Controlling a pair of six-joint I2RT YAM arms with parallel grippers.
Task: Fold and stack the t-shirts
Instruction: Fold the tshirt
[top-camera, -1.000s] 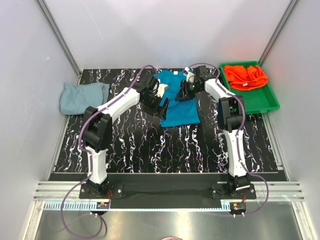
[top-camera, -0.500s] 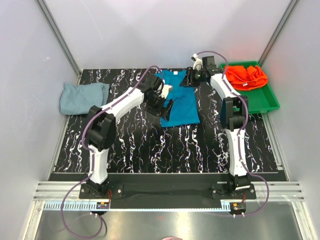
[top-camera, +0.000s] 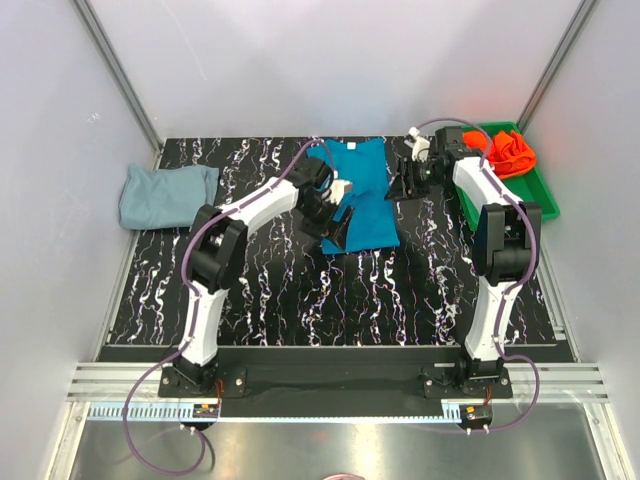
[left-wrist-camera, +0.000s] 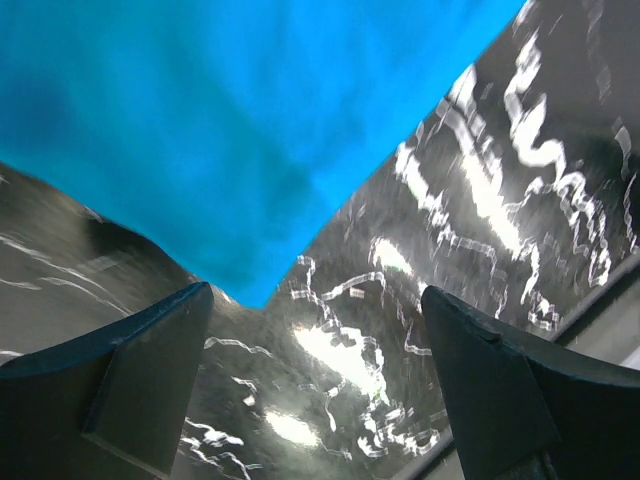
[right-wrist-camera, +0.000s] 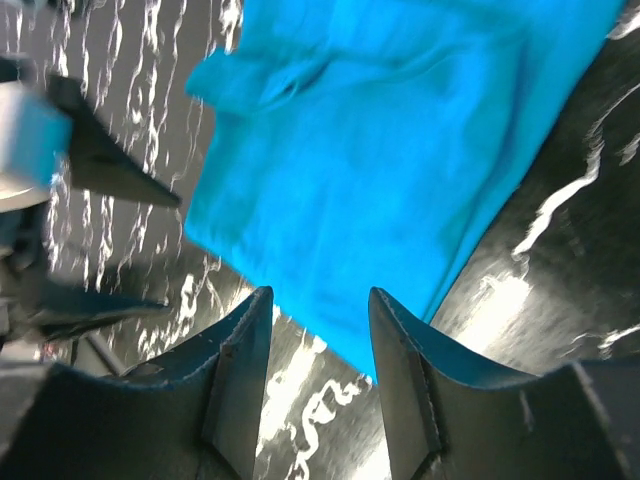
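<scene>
The teal-blue t-shirt lies folded into a long strip in the middle back of the table; it also shows in the left wrist view and the right wrist view. My left gripper is open and empty, low over the shirt's near left corner. My right gripper is open and empty, at the right edge of the shirt's middle. The pale grey-blue t-shirt lies folded at the far left. The orange-red t-shirt lies crumpled in the green tray.
The black marbled table is walled in by white panels on the left, back and right. The green tray stands at the back right, close behind my right arm.
My right gripper has let go of the teal shirt and swung right, off it. The shirt lies as wide as before. My left gripper has slid toward the shirt's near left corner.
</scene>
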